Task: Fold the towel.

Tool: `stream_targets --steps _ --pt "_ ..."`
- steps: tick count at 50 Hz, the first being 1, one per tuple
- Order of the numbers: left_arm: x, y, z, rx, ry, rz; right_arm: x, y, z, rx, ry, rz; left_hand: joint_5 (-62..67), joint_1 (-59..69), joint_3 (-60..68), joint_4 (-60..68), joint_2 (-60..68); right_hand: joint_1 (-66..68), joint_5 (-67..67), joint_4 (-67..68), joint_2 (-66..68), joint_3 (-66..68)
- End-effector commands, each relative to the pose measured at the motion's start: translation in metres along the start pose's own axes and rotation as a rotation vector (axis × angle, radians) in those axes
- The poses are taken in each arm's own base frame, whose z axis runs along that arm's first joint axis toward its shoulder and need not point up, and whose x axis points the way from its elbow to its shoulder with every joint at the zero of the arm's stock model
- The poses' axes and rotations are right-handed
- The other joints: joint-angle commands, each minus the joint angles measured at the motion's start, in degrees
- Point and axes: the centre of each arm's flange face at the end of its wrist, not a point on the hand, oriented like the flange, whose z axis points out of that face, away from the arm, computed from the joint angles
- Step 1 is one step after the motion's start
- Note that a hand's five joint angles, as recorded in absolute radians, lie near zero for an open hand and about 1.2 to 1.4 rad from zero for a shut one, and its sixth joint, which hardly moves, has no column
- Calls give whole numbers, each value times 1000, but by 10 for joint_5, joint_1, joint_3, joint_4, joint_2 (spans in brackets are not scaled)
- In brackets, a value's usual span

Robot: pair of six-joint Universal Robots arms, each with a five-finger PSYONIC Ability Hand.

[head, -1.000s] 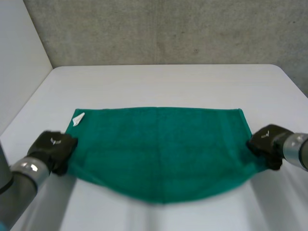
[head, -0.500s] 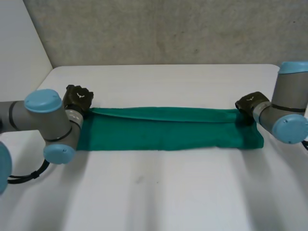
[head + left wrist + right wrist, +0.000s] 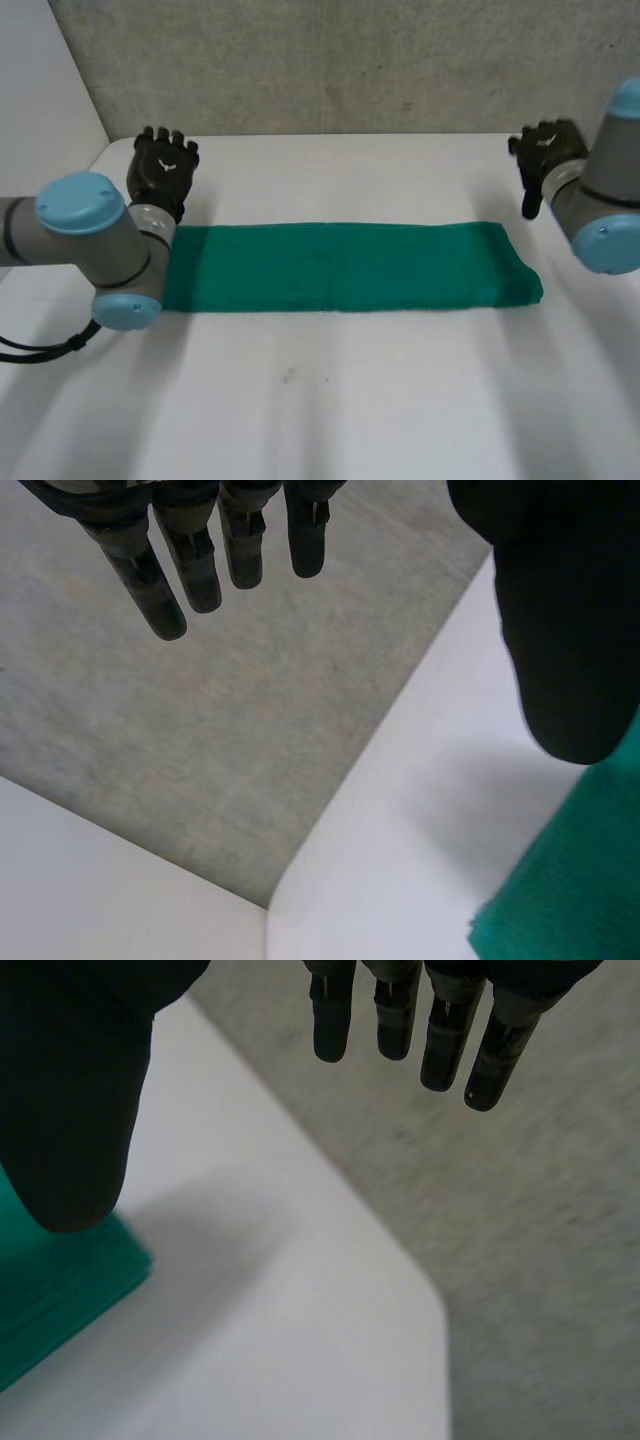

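At the left of the desk (image 3: 330, 400) the left arm (image 3: 90, 235) bends in front of the towel's left end, so that short edge is partly hidden in the head view. The left hand (image 3: 163, 172) is raised behind that end and clear of the cloth. Its fingers (image 3: 243, 550) are straight and a little spread, the thumb stands well apart from them, and nothing is between them. In the left wrist view one green corner lies on the white surface beside the thumb, not touching it.

The towel (image 3: 345, 268) lies flat in the middle of the desk as a long, narrow green band. Its long axis runs from left to right, roughly parallel to the desk's near edge, with one short end towards each arm. The layers look evenly stacked, so I judge one fold is done. I cannot tell which long edge is the crease.

At the right, the right hand (image 3: 545, 150) is held up behind and just outside the towel's right end, on the right arm (image 3: 608, 215). Its fingers (image 3: 397, 1015) hang straight and slightly parted, with the thumb wide and nothing in its grasp. A corner of the cloth lies near the thumb, apart from it.

Both hands probably stay lifted off so the fresh fold lies undisturbed. Each sits near its own end, where it could take hold there if the band is to be folded end over end.
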Motion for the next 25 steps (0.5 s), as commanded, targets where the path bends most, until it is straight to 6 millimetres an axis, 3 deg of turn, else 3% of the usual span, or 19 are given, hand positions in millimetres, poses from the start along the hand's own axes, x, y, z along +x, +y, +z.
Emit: stream_targets --steps 1,5,12,18,25 --pt "-25 -22 -31 5 -12 -14 15 -24 -48 46 -31 -1 -22 -10 -23 -17 -17 -17 -41 -33 -28 -20" --pt "-27 -23 -57 -18 13 -70 6 1 -68 -33 -102 9 -26 -13 -27 -20 -21 -17 -41 -33 -28 -20" --pt "-16 -11 -84 -81 65 -222 -17 40 -90 -139 -214 72 -22 -10 -23 -17 -17 -17 -41 -33 -28 -20" --pt "-12 -5 -91 -106 77 -287 -25 60 -88 -128 -248 143 -22 -10 -23 -17 -17 22 -1 7 12 19" --pt "-11 1 -93 -117 74 -287 -38 90 -72 -160 -269 157 -22 -10 -23 -17 -17 109 86 94 99 106"
